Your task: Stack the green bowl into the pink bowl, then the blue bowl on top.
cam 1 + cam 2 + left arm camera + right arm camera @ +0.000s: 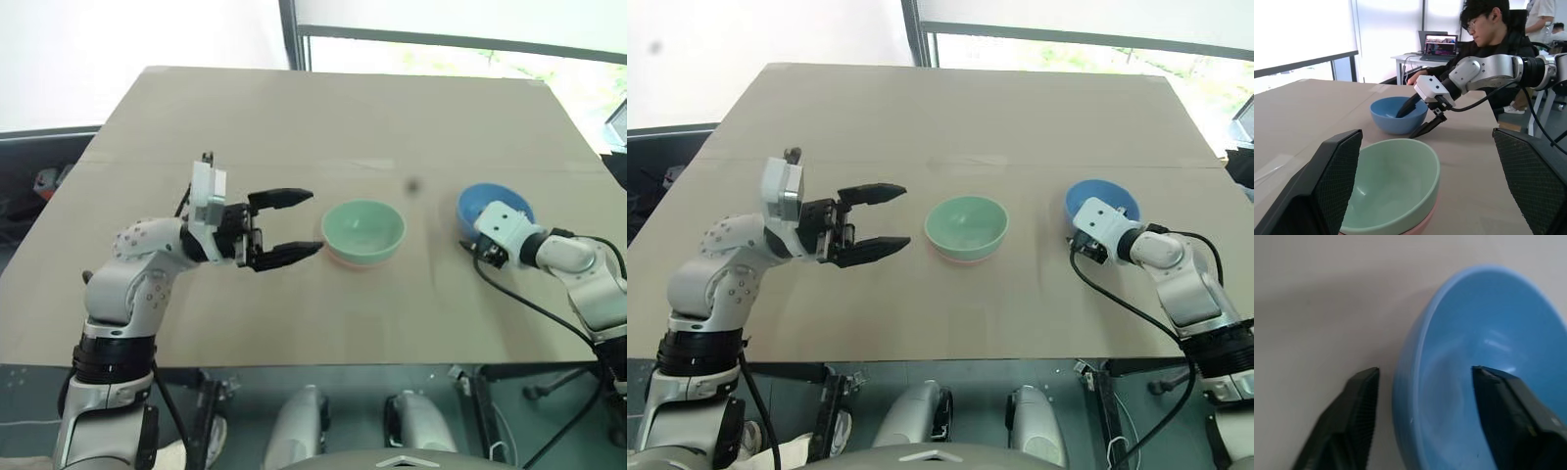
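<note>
**Blue bowl's rim straddled, green already nested in pink**

Nearest the head camera, the left gripper [286,227] hangs just beside the stack with its two black fingers spread wide and nothing between them. Right in front of those fingers sits the small, round, pale mint-green plastic bowl [363,229], nested inside the salmon-pink round bowl [1422,226], of which only a thin edge peeks out underneath. So the first stacking step looks done.

Well apart from the stack, on the robot's right, stands the small, round, sky-blue plastic bowl [1101,203]. The right gripper [1425,416] straddles its near wall, one finger inside the bowl and one outside, with a gap visible on both sides; the fingers are part-way apart and not yet pinching.

The blue bowl looks light, stiff and smooth, so it should lift easily but may slip or tilt in a one-sided pinch. The rim wall where the fingers now stand seems the sensible place to grip, firmly and low enough on the wall to stop it swinging.

All three bowls rest on a flat, matte, tan tabletop [294,127] with a faint seam across it. Beyond the table edge a person [1488,34] sits near a desk with an open laptop [1440,45], and bright windows line the back.
</note>
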Tool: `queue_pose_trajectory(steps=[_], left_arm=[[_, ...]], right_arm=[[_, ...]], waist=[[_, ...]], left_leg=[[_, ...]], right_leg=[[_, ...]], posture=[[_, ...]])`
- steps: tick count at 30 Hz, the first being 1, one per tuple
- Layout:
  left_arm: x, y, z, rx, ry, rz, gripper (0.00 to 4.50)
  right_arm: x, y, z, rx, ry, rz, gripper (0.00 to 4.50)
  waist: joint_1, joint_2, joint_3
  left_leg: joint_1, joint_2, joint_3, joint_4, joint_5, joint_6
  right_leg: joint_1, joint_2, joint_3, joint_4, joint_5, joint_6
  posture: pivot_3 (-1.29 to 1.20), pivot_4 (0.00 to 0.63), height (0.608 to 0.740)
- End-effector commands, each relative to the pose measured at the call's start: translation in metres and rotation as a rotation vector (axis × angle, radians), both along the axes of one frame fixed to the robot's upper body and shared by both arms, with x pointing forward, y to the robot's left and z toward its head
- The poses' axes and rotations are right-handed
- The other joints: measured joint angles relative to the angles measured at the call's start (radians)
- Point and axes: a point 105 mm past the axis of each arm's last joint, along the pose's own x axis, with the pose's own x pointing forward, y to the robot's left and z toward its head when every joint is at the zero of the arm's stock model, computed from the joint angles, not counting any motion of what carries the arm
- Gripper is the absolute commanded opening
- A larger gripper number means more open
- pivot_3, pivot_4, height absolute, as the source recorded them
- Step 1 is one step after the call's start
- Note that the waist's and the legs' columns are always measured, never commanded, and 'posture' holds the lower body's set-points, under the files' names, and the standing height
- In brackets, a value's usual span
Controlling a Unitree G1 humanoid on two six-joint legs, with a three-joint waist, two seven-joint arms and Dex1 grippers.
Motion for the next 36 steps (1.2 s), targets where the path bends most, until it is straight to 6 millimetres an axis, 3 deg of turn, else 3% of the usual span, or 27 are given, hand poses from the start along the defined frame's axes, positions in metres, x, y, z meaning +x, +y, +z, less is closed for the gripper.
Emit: queue_pose_trajectory(steps=[1,4,8,12,16,23,26,33,36], left_arm=[[-0.008,-0.003,0.003,0.008,-0.047,0.018,4.50],[-0.007,-0.005,0.001,0.015,-0.080,0.050,4.50],[-0.004,-0.005,0.002,-0.001,-0.089,0.079,4.50],[0.001,0.000,-0.012,0.018,-0.066,0.119,4.50],[0.002,0.000,-0.022,0.022,-0.053,0.136,4.50],[0.008,0.007,-0.030,0.046,-0.048,0.186,4.50],[0.008,0.009,-0.032,0.049,-0.045,0.192,4.50],[0.005,0.015,-0.032,0.052,-0.046,0.207,4.50],[0.005,0.015,-0.034,0.053,-0.035,0.225,4.50]], right_arm=[[0.005,0.001,0.015,0.003,-0.051,0.022,1.29],[0.007,0.002,0.020,0.010,-0.073,0.021,0.16],[0.005,0.014,0.043,0.056,-0.138,0.071,0.02],[-0.021,0.073,0.087,0.247,-0.208,0.325,0.02],[-0.043,0.120,0.108,0.341,-0.248,0.486,0.02],[-0.067,0.182,0.090,0.395,-0.173,0.665,0.02],[-0.071,0.189,0.080,0.412,-0.065,0.695,0.02],[-0.065,0.177,0.084,0.369,-0.112,0.693,2.21],[-0.072,0.172,0.094,0.451,-0.121,0.696,2.21]], waist=[[0.000,0.000,0.000],[0.001,0.000,0.000],[0.002,0.000,0.000],[-0.002,0.001,0.000],[-0.005,0.001,0.000],[0.004,0.000,0.000],[0.002,0.000,0.000],[0.002,0.000,0.000],[0.002,0.000,0.000]], left_leg=[[0.000,0.000,0.000,0.000,0.000,0.000],[0.001,0.000,0.000,0.000,0.000,0.000],[0.001,0.000,0.000,0.001,0.000,0.000],[0.001,0.000,0.000,0.000,0.000,0.000],[0.001,0.001,0.000,-0.002,0.000,-0.001],[0.001,0.000,-0.001,0.000,0.000,0.000],[0.001,0.000,-0.001,0.000,0.000,-0.001],[0.001,0.000,-0.001,0.000,0.000,-0.001],[0.001,0.000,-0.001,0.000,0.000,-0.001]], right_leg=[[0.000,0.000,0.000,0.000,0.000,0.000],[0.000,0.000,0.000,0.000,0.000,0.000],[0.001,0.000,0.000,0.000,0.000,0.000],[0.000,0.000,0.000,0.000,0.000,0.000],[0.000,0.001,-0.001,0.000,0.000,0.000],[0.001,0.000,-0.001,0.000,0.000,0.000],[0.000,0.001,-0.001,0.001,0.000,0.000],[0.000,0.000,-0.001,0.001,0.000,0.000],[0.000,0.000,-0.001,0.001,0.000,0.000]], posture=[[0.00,0.150,0.740],[0.00,0.150,0.740],[0.00,0.150,0.740],[0.00,0.150,0.740],[0.00,0.150,0.740],[0.00,0.150,0.740],[0.00,0.150,0.740],[0.00,0.150,0.740],[0.00,0.150,0.740]])
